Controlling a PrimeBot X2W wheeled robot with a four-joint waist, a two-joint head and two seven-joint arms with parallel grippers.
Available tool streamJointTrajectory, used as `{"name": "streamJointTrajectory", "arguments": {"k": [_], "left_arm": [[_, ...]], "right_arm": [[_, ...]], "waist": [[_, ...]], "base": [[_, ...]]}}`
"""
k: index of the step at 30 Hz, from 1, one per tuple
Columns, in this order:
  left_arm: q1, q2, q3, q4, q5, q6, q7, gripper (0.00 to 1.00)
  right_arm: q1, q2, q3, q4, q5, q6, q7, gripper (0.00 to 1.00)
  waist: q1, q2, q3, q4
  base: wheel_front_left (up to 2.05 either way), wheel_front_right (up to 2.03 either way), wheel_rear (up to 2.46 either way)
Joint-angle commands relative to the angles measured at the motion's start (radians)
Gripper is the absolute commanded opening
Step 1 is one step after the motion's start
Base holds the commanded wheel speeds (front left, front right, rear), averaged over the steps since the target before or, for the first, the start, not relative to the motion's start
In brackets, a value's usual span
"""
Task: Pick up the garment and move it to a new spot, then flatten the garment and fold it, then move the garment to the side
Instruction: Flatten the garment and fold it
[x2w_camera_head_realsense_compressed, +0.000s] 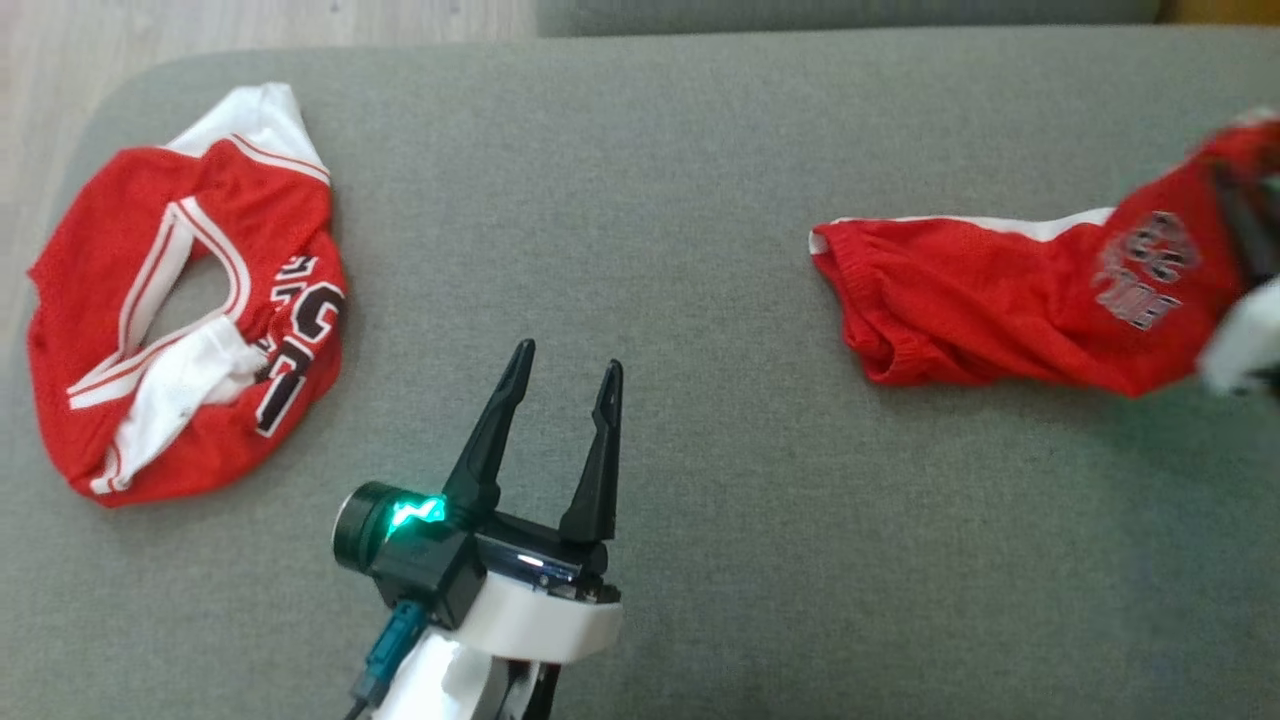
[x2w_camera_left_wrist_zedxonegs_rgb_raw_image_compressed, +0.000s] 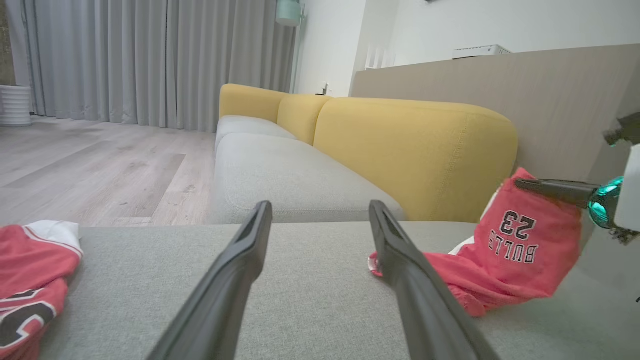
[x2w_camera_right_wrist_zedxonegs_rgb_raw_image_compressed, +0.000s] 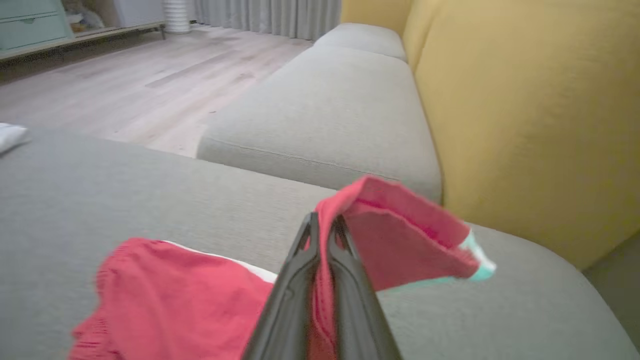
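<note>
The garment, red shorts (x2w_camera_head_realsense_compressed: 1000, 300) with a white side stripe and a "BULLS 23" print, lies stretched on the right of the grey sofa seat (x2w_camera_head_realsense_compressed: 700, 180). My right gripper (x2w_camera_head_realsense_compressed: 1245, 225), blurred at the right edge, is shut on the printed end and holds it raised off the seat. In the right wrist view its fingertips (x2w_camera_right_wrist_zedxonegs_rgb_raw_image_compressed: 324, 225) pinch a fold of the red cloth (x2w_camera_right_wrist_zedxonegs_rgb_raw_image_compressed: 390, 230). The left wrist view has the lifted shorts (x2w_camera_left_wrist_zedxonegs_rgb_raw_image_compressed: 515, 250) hanging from the right gripper (x2w_camera_left_wrist_zedxonegs_rgb_raw_image_compressed: 522, 184). My left gripper (x2w_camera_head_realsense_compressed: 570, 355) stands open over bare seat, nothing between its fingers (x2w_camera_left_wrist_zedxonegs_rgb_raw_image_compressed: 240, 260).
A second red and white jersey (x2w_camera_head_realsense_compressed: 180, 300) lies bunched at the seat's left end. A yellow backrest (x2w_camera_left_wrist_zedxonegs_rgb_raw_image_compressed: 415, 150) rises beyond the shorts, with another grey seat (x2w_camera_right_wrist_zedxonegs_rgb_raw_image_compressed: 330, 100) behind. Wooden floor (x2w_camera_left_wrist_zedxonegs_rgb_raw_image_compressed: 100, 165) lies past the seat's far edge.
</note>
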Motion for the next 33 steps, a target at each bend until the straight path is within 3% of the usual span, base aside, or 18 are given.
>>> {"name": "streamJointTrajectory", "arguments": {"k": [1,7,8,9,13,18,24,29,33], "left_arm": [[0.006,0.001,0.018,-0.027,0.001,-0.001,-0.005,1.00],[0.019,0.001,0.009,-0.027,-0.007,0.002,-0.005,1.00],[0.019,0.001,0.007,-0.027,-0.010,0.003,-0.005,1.00],[0.019,0.001,0.004,-0.027,-0.014,0.003,-0.005,1.00],[0.021,0.001,-0.001,-0.028,-0.021,0.011,-0.005,1.00],[0.043,0.001,0.025,-0.034,-0.006,0.034,-0.005,1.00],[0.117,0.001,0.103,-0.031,0.052,0.107,-0.005,1.00],[0.174,0.001,0.159,-0.029,0.092,0.146,-0.005,1.00],[0.219,0.004,0.188,-0.004,0.116,0.146,-0.005,1.00]], "right_arm": [[-0.004,0.009,0.023,-0.094,-0.039,0.007,0.034,0.00],[0.058,0.145,0.135,-0.283,-0.109,0.007,0.191,0.00],[0.068,0.167,0.155,-0.290,-0.107,0.007,0.204,0.40],[0.078,0.187,0.169,-0.294,-0.104,0.007,0.208,1.00],[0.118,0.239,0.152,-0.309,-0.121,0.007,0.144,1.00],[0.222,0.292,0.004,-0.318,-0.180,0.007,-0.048,1.00],[0.411,0.377,-0.103,-0.259,-0.200,0.007,-0.290,1.00],[0.495,0.433,-0.131,-0.248,-0.200,0.007,-0.321,1.00],[0.560,0.481,-0.183,-0.284,-0.241,0.007,-0.322,1.00]], "waist": [[0.0001,0.0000,-0.018,0.011],[0.0001,0.0000,-0.028,0.041],[0.0001,0.0000,-0.028,0.048],[0.0001,0.0000,-0.028,0.054],[0.0001,0.0000,-0.039,0.075],[0.0001,0.0000,-0.084,0.081],[0.0001,0.0000,-0.185,0.063],[0.0001,0.0000,-0.222,0.047],[0.0001,0.0000,-0.252,0.038]], "base": [[0.00,0.00,0.00],[0.00,0.00,0.00],[0.00,0.00,0.00],[0.00,0.00,0.00],[0.00,0.00,0.00],[0.00,0.00,0.00],[0.00,0.00,0.00],[0.00,0.00,0.00],[0.00,0.00,0.00]]}}
